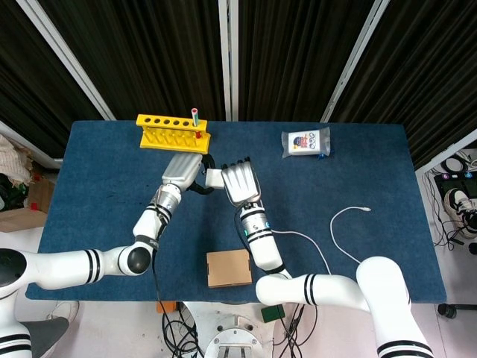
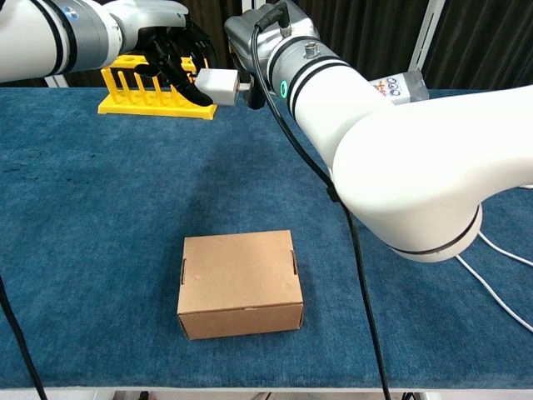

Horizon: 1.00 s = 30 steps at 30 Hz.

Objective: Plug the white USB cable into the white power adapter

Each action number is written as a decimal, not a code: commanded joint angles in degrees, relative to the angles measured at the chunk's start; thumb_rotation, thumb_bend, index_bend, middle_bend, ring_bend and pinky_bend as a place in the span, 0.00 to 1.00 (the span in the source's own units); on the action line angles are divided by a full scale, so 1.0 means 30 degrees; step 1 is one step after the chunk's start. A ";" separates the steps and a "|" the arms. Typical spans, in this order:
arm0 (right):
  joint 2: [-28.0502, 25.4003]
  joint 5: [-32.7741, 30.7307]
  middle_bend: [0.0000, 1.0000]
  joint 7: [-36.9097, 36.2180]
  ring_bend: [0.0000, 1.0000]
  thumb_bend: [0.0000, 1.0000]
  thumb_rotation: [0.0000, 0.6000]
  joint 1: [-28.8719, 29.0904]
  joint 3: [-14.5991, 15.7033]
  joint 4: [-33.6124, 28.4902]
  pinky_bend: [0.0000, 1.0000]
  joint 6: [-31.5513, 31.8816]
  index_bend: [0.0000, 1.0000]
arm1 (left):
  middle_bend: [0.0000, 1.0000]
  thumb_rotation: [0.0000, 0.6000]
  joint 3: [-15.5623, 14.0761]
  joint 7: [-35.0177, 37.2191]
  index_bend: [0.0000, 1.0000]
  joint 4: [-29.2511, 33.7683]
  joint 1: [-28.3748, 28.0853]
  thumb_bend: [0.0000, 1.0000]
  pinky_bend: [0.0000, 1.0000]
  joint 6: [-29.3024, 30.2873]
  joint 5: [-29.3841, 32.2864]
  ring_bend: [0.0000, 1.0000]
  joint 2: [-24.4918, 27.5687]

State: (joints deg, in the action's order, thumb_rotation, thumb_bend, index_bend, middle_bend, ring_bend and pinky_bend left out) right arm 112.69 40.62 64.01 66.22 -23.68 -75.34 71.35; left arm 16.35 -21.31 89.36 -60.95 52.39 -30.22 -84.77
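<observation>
Your left hand point(image 2: 171, 54) grips the white adapter point(image 2: 216, 86) in dark fingers, raised above the counter point(image 2: 100, 217) near the yellow rack point(image 2: 150, 87). Your right hand point(image 1: 241, 183) sits just beside the adapter; it holds a small plug that meets the adapter. The cable point(image 1: 344, 242) trails over the counter's right side, its free end point(image 1: 364, 209) bare.

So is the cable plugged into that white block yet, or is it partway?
Partway. Done: the left hand holds the white power adapter up off the table. In hand: the right hand meets it with the plug. Left: seating it; the white USB cable trails loose.
</observation>
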 commanded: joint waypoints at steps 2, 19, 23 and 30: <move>0.0024 0.0003 0.62 -0.0004 0.53 0.83 1.00 0.0025 0.0002 0.0058 0.50 0.0026 0.63 | 0.57 1.00 0.0102 0.0078 0.68 0.0109 -0.0019 0.33 0.91 -0.0024 0.0069 0.71 -0.0012; 0.0159 0.0065 0.59 -0.0482 0.52 0.78 1.00 0.0049 -0.0036 0.0424 0.50 -0.0138 0.58 | 0.57 1.00 0.0213 0.0812 0.68 0.0034 0.0094 0.33 0.91 -0.0496 -0.0414 0.71 -0.0036; 0.0171 0.0082 0.56 -0.0577 0.52 0.73 1.00 0.0036 -0.0028 0.0436 0.49 -0.0183 0.55 | 0.57 1.00 0.0192 0.0989 0.68 -0.0019 0.0148 0.33 0.91 -0.0594 -0.0584 0.71 -0.0039; 0.0147 0.0018 0.50 -0.0546 0.50 0.67 1.00 -0.0017 0.0020 0.0466 0.47 -0.0201 0.46 | 0.57 1.00 0.0047 0.1037 0.68 -0.0156 0.0219 0.33 0.91 -0.0560 -0.0861 0.71 -0.0060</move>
State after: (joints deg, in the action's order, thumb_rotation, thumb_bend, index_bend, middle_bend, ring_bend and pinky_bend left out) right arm 113.19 40.76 62.29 66.21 -23.63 -73.87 70.74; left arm 16.54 -18.23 88.95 -60.34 50.71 -32.74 -84.94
